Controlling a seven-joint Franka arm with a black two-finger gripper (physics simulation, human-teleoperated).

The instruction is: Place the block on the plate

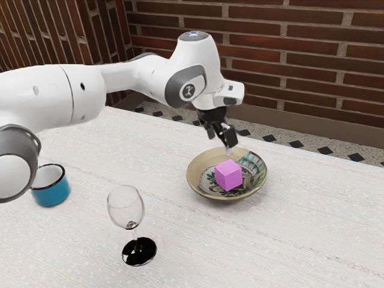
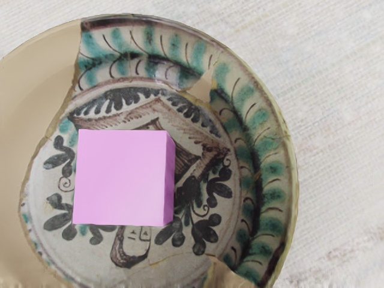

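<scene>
Block (image 1: pixel 228 175) sits on the plate (image 1: pixel 194 173) in the exterior view — the gripper (image 1: pixel 220 143) is above, apart from it, fingers spread. In the wrist view, the block lies on the plate's painted floor — inside the rim.

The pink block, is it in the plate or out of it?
In. The pink block sits inside the rim of the plate, on its painted middle part.

"In the exterior view?"

"Looks from beside the arm (image 1: pixel 135 75), farther off, slanting down across the table (image 1: pixel 300 240) toward the brick wall (image 1: pixel 318 54)."

"In the wrist view?"

"Looks down from the hand (image 1: pixel 230 94), close over the plate (image 1: pixel 197 172)."

"Shares what?"

"Plate, block (image 1: pixel 228 175), nearby table."
</scene>
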